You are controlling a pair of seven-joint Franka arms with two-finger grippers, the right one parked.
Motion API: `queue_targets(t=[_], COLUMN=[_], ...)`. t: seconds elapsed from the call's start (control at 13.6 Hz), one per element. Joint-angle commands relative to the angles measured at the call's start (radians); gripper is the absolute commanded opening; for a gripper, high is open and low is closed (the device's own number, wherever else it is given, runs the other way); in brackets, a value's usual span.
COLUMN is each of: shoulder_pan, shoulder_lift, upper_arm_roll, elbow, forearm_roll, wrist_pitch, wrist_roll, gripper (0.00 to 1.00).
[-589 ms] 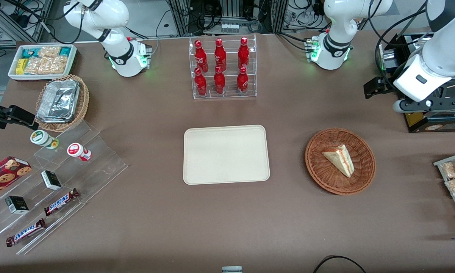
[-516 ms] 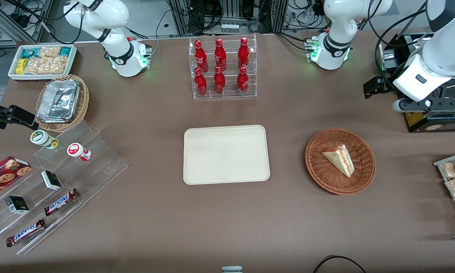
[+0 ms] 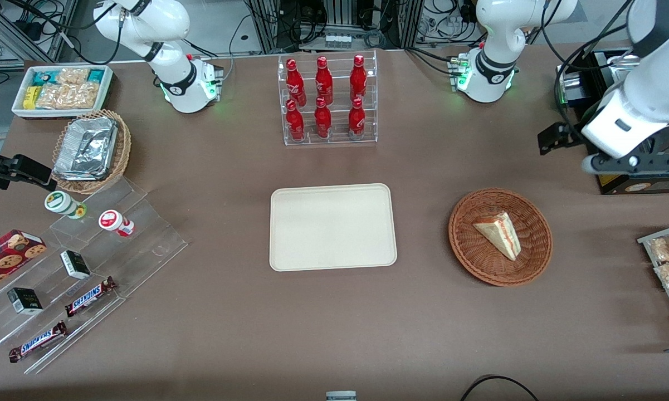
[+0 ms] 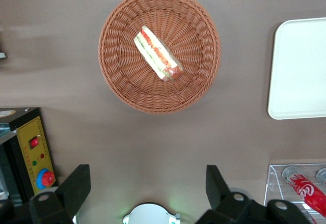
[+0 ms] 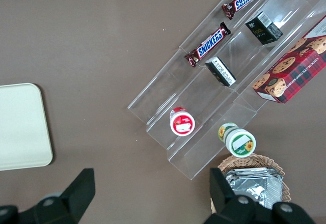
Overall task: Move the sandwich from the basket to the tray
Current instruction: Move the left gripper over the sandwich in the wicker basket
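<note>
tray [image 3: 333,227] bare at mid-table, then basket [image 3: 500,236] holding the sandwich [image 3: 498,234] on its side, then gripper [image 4: 147,191] high toward the working arm's end, jaws spread wide, empty, basket well apart from them.

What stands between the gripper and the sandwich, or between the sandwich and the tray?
Nothing visible. The open gripper hangs high above bare table, farther from the front camera than the basket. The sandwich lies uncovered, and only bare table separates basket and tray.

Sandwich [image 3: 498,234] in basket [image 3: 468,253]; tray [image 3: 333,227] bare.
</note>
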Motion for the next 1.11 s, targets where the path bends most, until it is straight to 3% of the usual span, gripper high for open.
queue_targets(t=[0.0,0.37,0.66,1.03], shoulder_pan=[-0.004,-0.004,0.002,0.002], shoulder_lift=[-0.006,0.0,0.051,0.114], upper_arm_roll=[0.005,0.005,0.006,0.005], elbow=[-0.12,-0.35,-0.428,-0.439], forearm_roll=[0.015,0.016,0.016,0.016], wrist_pitch=[0.099,0.408,0.573,0.685], wrist_roll=[0.016,-0.001,-0.021,-0.338], gripper=[1.0,1.0,1.0,1.0])
